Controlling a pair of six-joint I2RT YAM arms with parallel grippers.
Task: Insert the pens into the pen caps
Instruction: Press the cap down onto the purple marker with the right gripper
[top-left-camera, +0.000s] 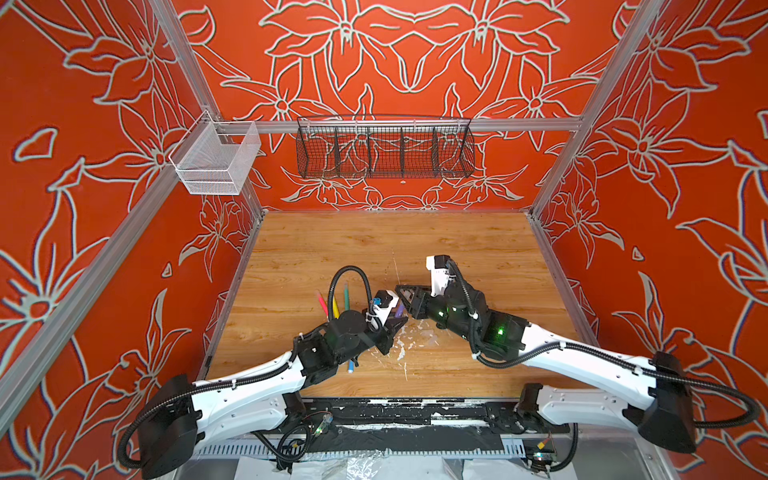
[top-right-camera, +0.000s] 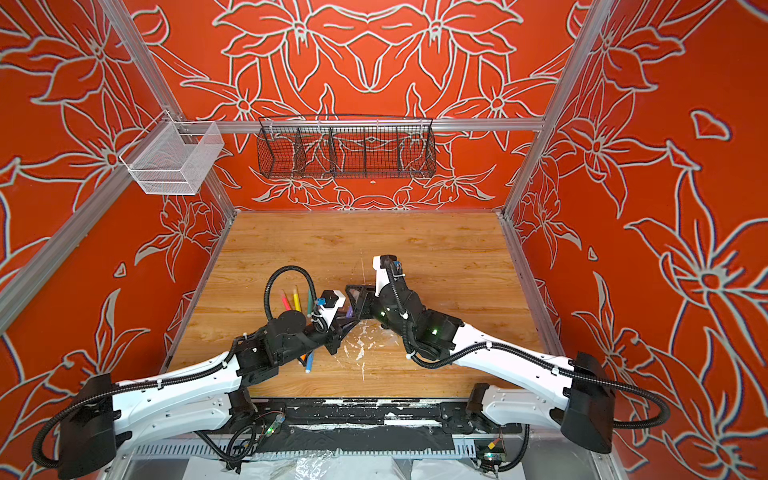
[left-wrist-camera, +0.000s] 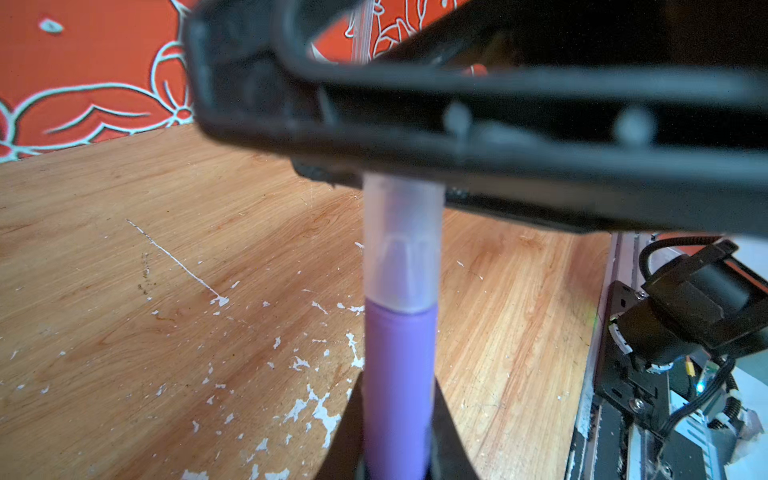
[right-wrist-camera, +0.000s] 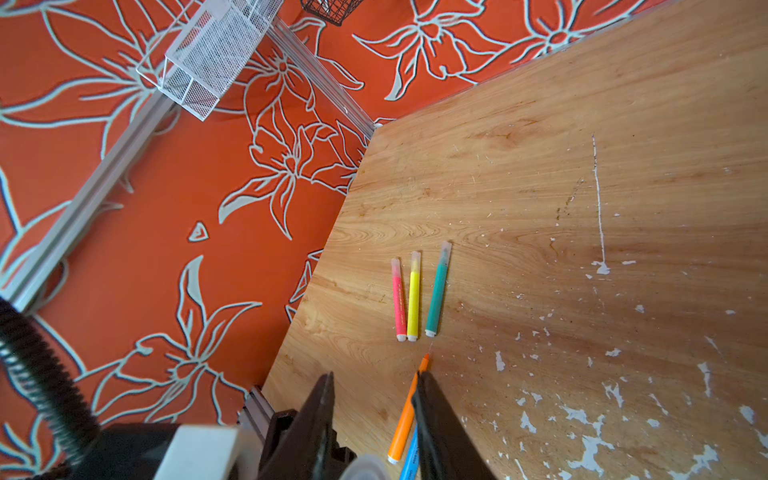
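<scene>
White mesh basket, black wire basket, scuffed wooden tabletop

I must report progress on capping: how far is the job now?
Done: the pink pen, yellow pen and green pen lie capped on the table. In hand: the left gripper holds the purple pen with a clear cap on its tip; the right gripper is at the cap's far end. Left: the orange pen, tip bare; the blue pen beside it, tip hidden.

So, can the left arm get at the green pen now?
Probably not yet: the left claw is shut on the purple pen; the green pen itself lies uncovered close by.
</scene>
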